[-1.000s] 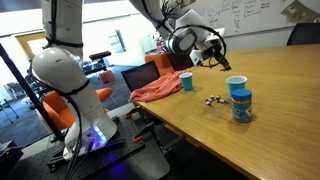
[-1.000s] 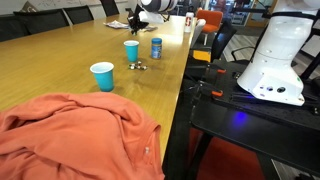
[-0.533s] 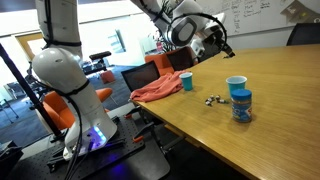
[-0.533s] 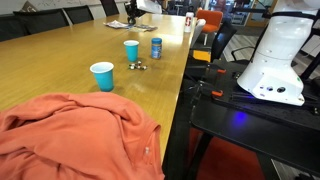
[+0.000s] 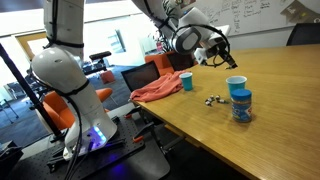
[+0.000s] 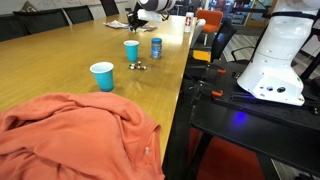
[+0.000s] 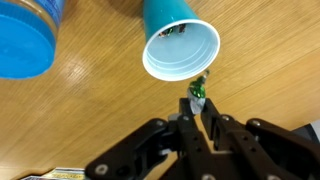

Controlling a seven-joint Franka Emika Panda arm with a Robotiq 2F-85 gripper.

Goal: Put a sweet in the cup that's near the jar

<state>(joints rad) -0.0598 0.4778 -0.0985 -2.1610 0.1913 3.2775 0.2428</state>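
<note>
The teal cup with a white inside (image 5: 236,85) stands beside the blue jar (image 5: 241,105) on the wooden table; both also show in an exterior view, cup (image 6: 132,50) and jar (image 6: 156,47). My gripper (image 5: 215,52) hangs in the air above and short of the cup, also seen in an exterior view (image 6: 142,15). In the wrist view the gripper (image 7: 196,103) is shut on a green-wrapped sweet (image 7: 197,90), just outside the rim of the open cup (image 7: 180,48). The jar's lid (image 7: 25,40) shows at the upper left.
Another teal cup (image 5: 186,81) (image 6: 102,76) stands apart. Loose sweets (image 5: 212,99) (image 6: 138,66) lie on the table between the cups. An orange cloth (image 5: 155,90) (image 6: 70,140) lies at the table's end. Chairs and the robot base stand beside the table edge.
The gripper rose with the sweet, then came down again, ending slightly nearer the teal cup. Cups, jar and loose sweets have not moved.
</note>
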